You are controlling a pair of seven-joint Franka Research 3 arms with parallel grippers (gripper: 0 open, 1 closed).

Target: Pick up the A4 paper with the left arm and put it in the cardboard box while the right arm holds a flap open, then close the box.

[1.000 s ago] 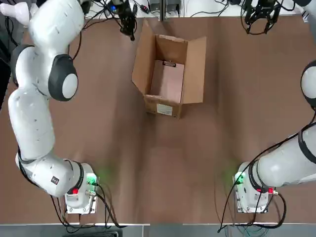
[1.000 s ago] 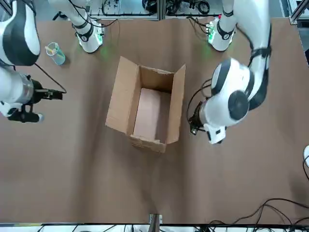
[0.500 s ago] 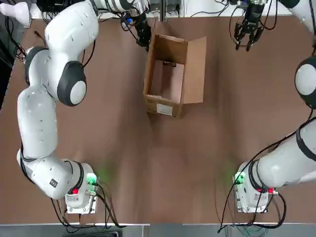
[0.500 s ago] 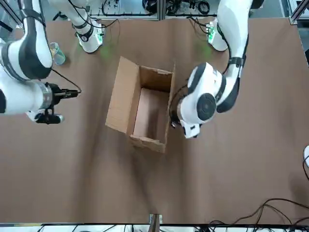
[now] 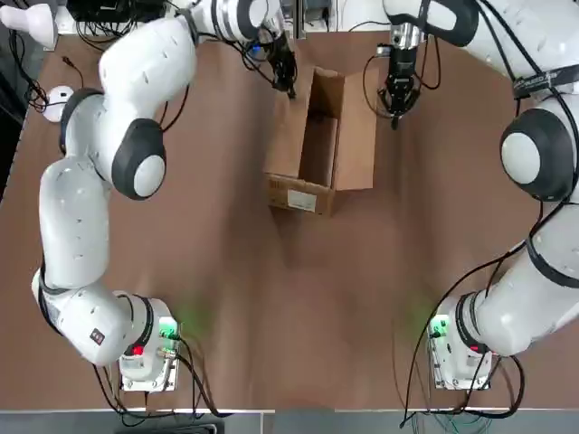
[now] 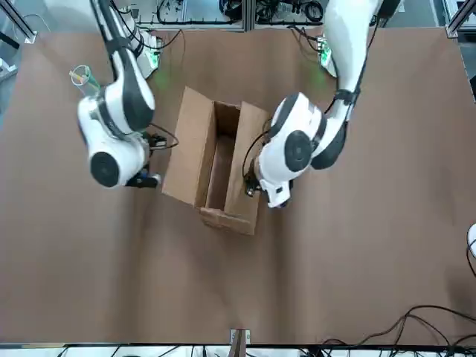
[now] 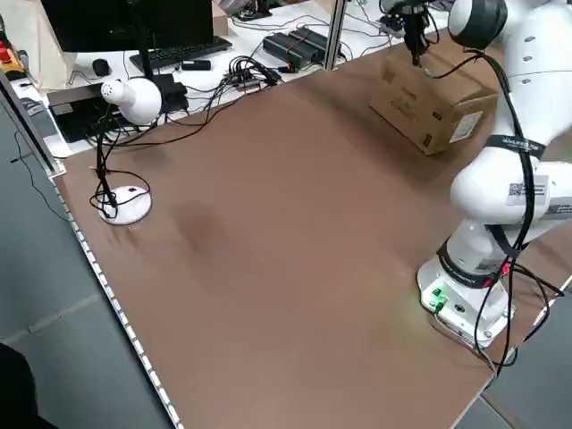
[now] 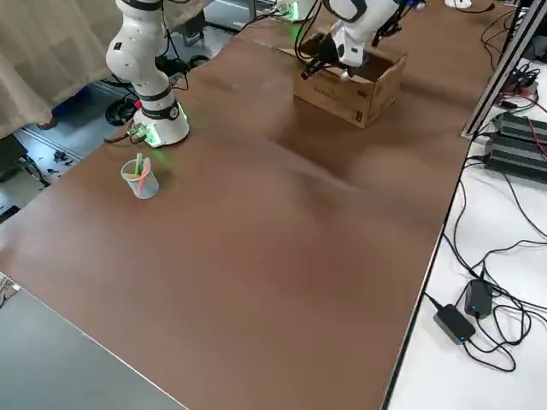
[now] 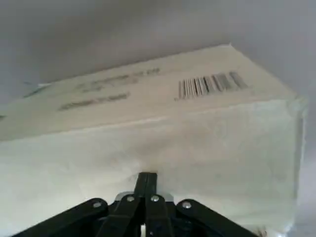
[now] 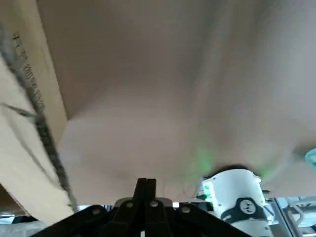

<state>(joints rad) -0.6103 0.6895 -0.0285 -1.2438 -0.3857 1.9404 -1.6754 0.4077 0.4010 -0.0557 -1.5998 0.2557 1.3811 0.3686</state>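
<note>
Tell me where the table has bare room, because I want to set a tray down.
The brown table looks bare between the two arm bases and up to the cardboard box. It is crowded beside the box, with a gripper at either side.

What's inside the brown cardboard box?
Top view: bare brown floor shows inside the brown cardboard box. The brown left side flap covers the rest; can't tell what's under it.

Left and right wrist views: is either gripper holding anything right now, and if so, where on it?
Nothing is held: the left gripper is shut at the cardboard box's flap, and the right gripper is shut beside the box's other side.
</note>
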